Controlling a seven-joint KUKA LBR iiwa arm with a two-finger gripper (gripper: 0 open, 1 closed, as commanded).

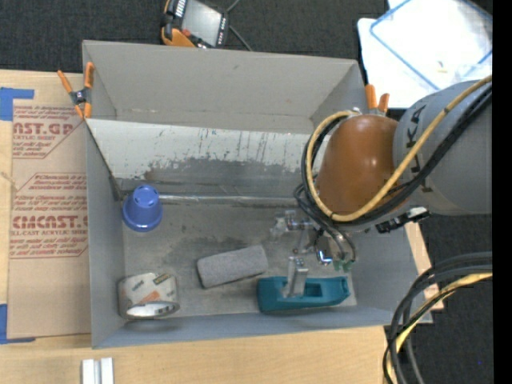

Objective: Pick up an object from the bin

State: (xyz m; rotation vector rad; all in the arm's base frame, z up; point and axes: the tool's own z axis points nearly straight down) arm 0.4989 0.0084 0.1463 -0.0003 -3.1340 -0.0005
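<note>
1. Hanging low inside the bin (216, 86), the claw (299, 282) is pressing down towards the left end of a teal, flat-based thing (316, 294), perhaps a tape dispenser. Its metal tip is overlapping the teal body, so I am judging it to be at or near contact.
2. I cannot tell whether the claw is released or clenched, because its metal parts are crowding together under the wrist and blending into each other.
3. The teal thing is lying flat on the bin floor directly under the claw and stretching away to its right. Nothing is being lifted, so the pick is not yet done. By my reading the approach is nearly over, with the closing and the raising left to do.
4. Just to the left of the claw, a grey oblong block (232, 266) is lying flat, apart from the teal thing.
5. Farther left, a roll of tape (148, 296) is sitting in the corner.
6. Well away to the left and behind the claw, a blue cup-shaped piece (142, 208) is standing.
7. Above and to the right of the claw, the brown wrist cover (356, 162) and its looping cables (314, 154) are masking that side of the floor, so anything lying beneath them is staying hidden.
</note>
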